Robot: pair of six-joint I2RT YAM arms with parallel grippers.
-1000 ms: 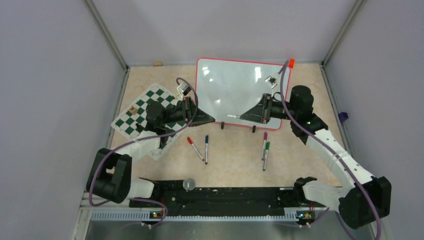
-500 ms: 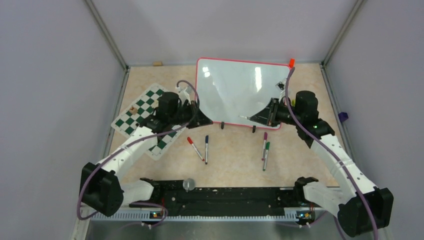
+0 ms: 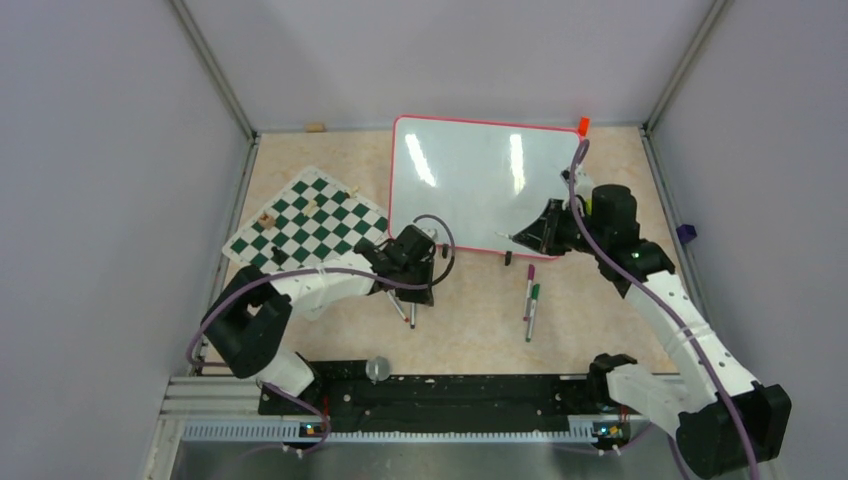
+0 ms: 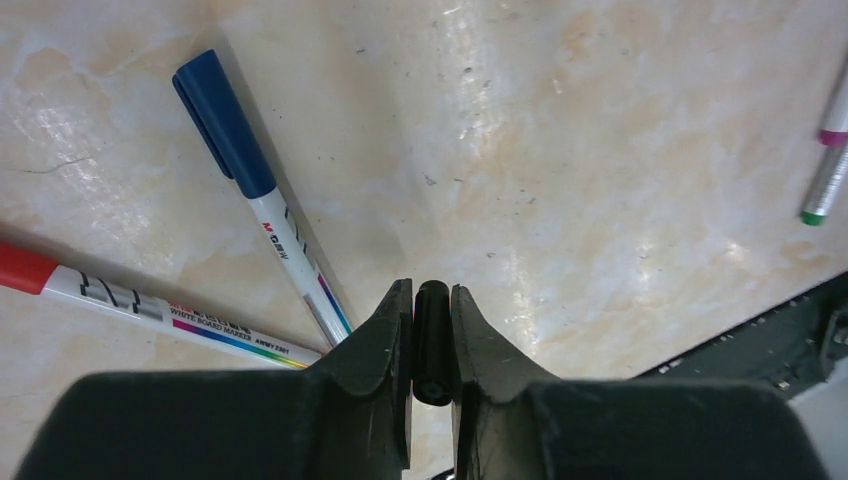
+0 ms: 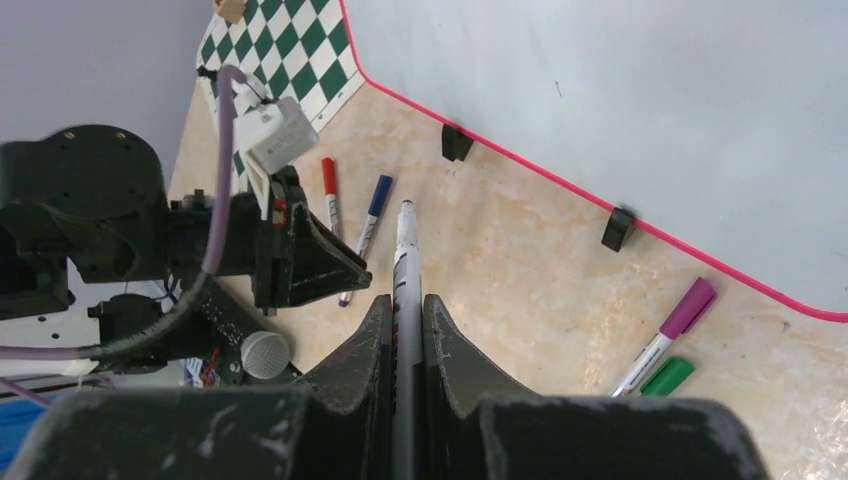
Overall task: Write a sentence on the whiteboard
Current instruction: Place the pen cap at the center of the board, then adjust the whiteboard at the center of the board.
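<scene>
The whiteboard [image 3: 470,180] lies flat at the back of the table, glossy white with a red frame and blank; its near edge shows in the right wrist view [image 5: 650,100]. My right gripper [image 3: 540,232] [image 5: 405,305] is shut on a white uncapped marker [image 5: 405,250] that points left over the board's near edge. Whether its tip touches the board I cannot tell. My left gripper [image 3: 413,303] [image 4: 432,292] points down at the table in front of the board and is shut on a small black cap [image 4: 432,340]. Just beside it lie a red marker [image 4: 150,305] and a blue marker [image 4: 250,170].
A purple marker [image 3: 529,276] and a green marker [image 3: 533,305] lie in front of the board's right part. A green-and-white chess mat [image 3: 310,225] covers the left side. A black rail [image 3: 430,385] with a round knob [image 3: 377,368] runs along the near edge. Walls close in left, right and back.
My left arm swung from the board's lower left corner forward and down to the red and blue markers. My right gripper drifted right along the board's near edge with the marker.
</scene>
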